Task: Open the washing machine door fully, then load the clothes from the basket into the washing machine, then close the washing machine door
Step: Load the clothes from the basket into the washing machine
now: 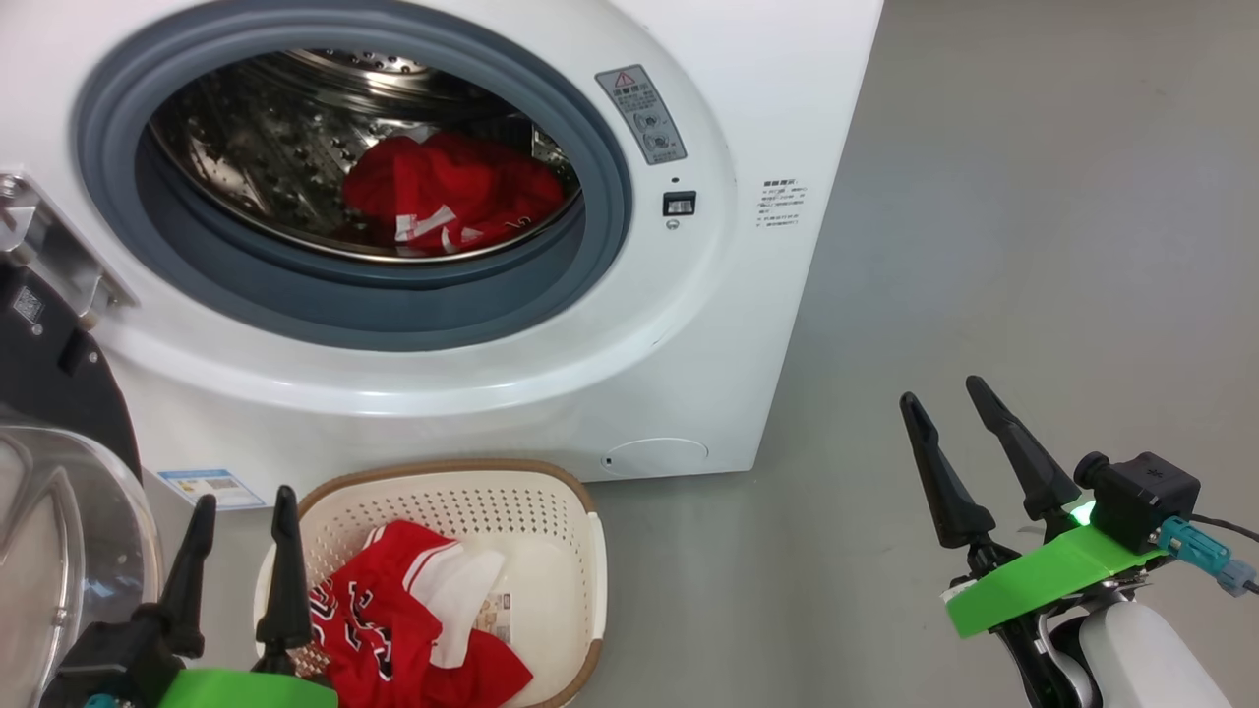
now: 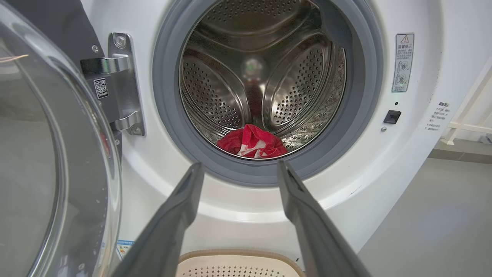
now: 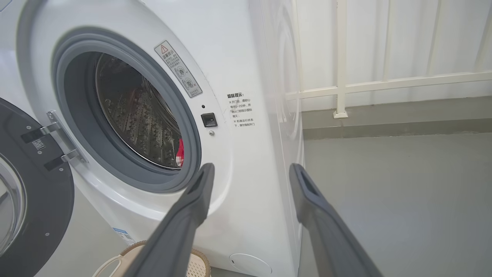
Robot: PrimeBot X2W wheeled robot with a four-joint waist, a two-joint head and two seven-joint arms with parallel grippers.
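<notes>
Jaws apart, empty; clothes [image 1: 393, 619] in basket [image 1: 551, 521] beside left jaws

Bright, even light; wide-angle edge distortion.

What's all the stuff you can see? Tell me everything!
washing machine: one, white, behind the basket
door: one, black with clear window, swung open at left
drum: one, steel, inside machine
gasket: one, grey, around opening
clothes in drum: one bundle, red and white
basket: one, cream with brown rim, on floor
clothes in basket: one pile, red and white
blue label: one, low on front
floor: grey
left fingers: two, dark, apart, by basket
right fingers: two, dark, apart, over floor
</notes>
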